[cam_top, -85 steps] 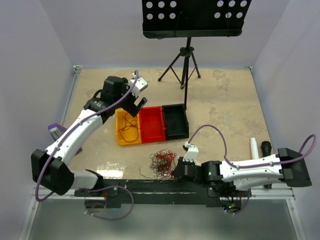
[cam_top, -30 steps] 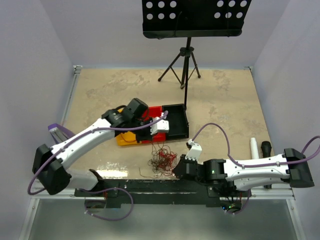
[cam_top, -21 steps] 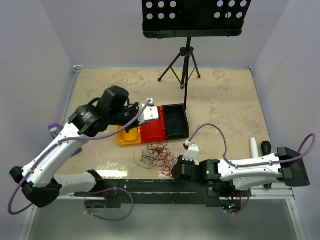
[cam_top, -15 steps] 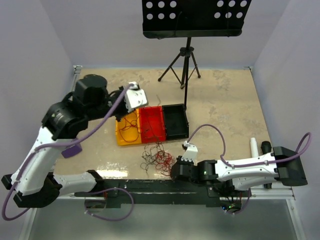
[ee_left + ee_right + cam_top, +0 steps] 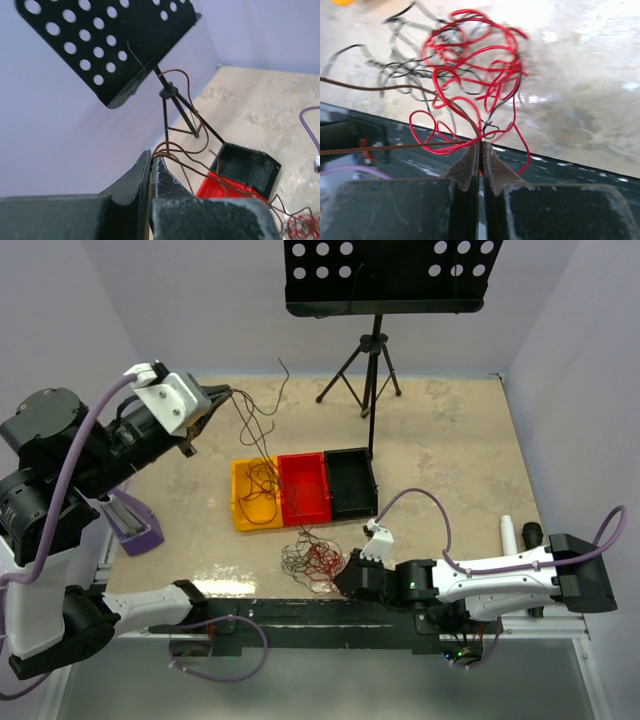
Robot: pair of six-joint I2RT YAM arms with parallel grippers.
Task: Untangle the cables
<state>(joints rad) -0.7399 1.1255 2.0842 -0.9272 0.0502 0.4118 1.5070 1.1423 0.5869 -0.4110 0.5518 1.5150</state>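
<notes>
Drawing brown wire (image 5: 192, 102) out: left gripper (image 5: 222, 397) clamped on it, raised high; right gripper (image 5: 345, 580) clamped on cables (image 5: 318, 558), pinning tangle near table (image 5: 450, 460) front edge. Lift slowly, steadily; watch for knots tightening.

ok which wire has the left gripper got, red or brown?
The dark brown wire, pinched in the left gripper and held high above the table; the red wires lie bunched on it.
</notes>
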